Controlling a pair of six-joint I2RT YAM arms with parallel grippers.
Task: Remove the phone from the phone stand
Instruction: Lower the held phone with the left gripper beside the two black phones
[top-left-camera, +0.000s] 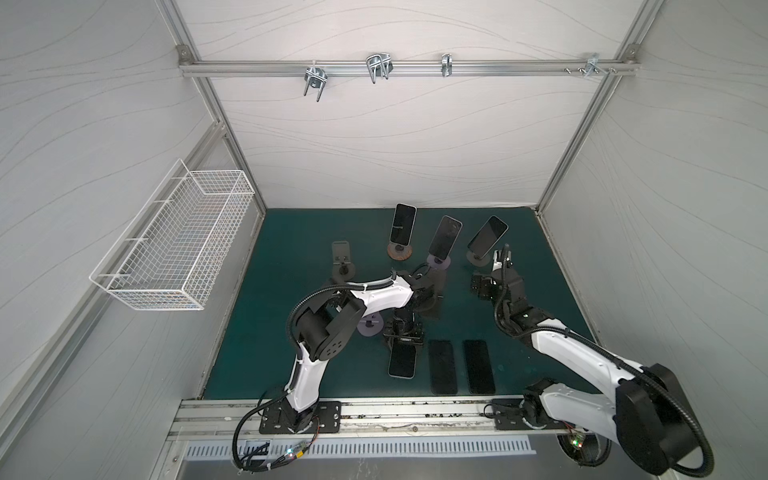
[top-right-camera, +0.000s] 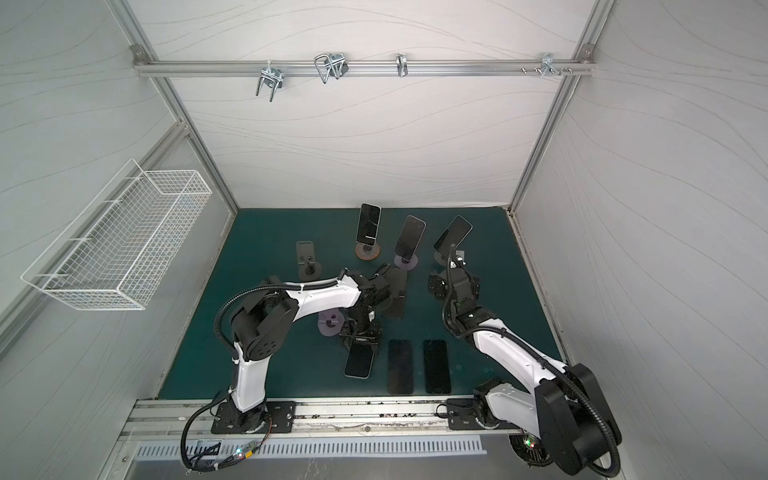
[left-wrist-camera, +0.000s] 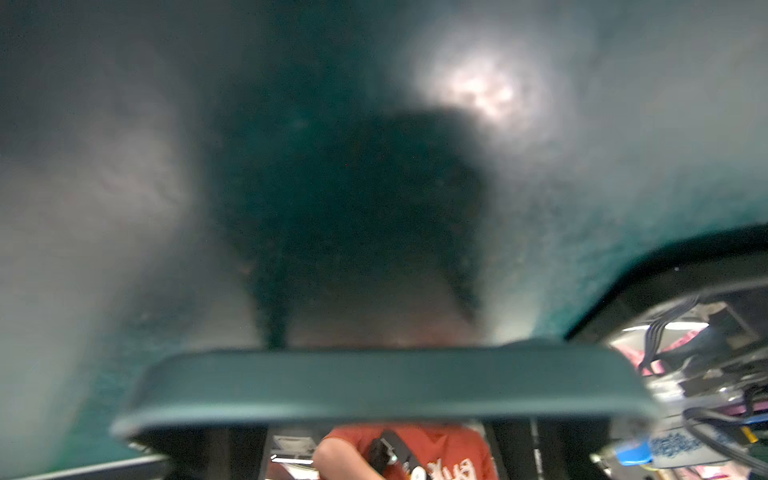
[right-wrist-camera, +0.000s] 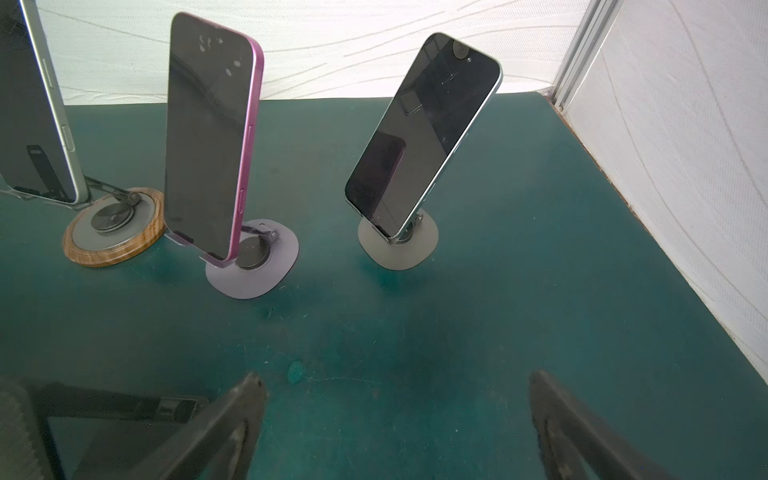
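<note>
A white wire basket (top-left-camera: 178, 237) hangs on the left wall, well apart from everything on the desk (top-left-camera: 257, 324). It is empty.

At the back of the desk three stands each carry a tilted phone with a dark screen. A wood-rimmed stand (right-wrist-camera: 104, 241) has a grey-edged phone (right-wrist-camera: 37, 104), a purple-grey stand (right-wrist-camera: 253, 274) has a pink-edged phone (right-wrist-camera: 208, 137), and a grey stand (right-wrist-camera: 399, 249) has a silver-edged phone (right-wrist-camera: 424, 129). To their left a dark stand (top-left-camera: 341, 259) stands bare. A purple stand (top-left-camera: 371, 326) sits bare just beside the left arm.

The left fingers (top-left-camera: 404, 341) are apart, on either side of the far end of the phone (top-left-camera: 402, 361). It lies along the front of the desk, just left of two flat phones (top-left-camera: 442, 365) placed side by side. Whether it rests on the desk I cannot tell. In the left wrist view its dark edge (left-wrist-camera: 386, 386) runs across, close and blurred.

The right fingers (right-wrist-camera: 232, 419) are spread wide and pinch nothing. They hang over bare desk near the grey stand, apart from it.
</note>
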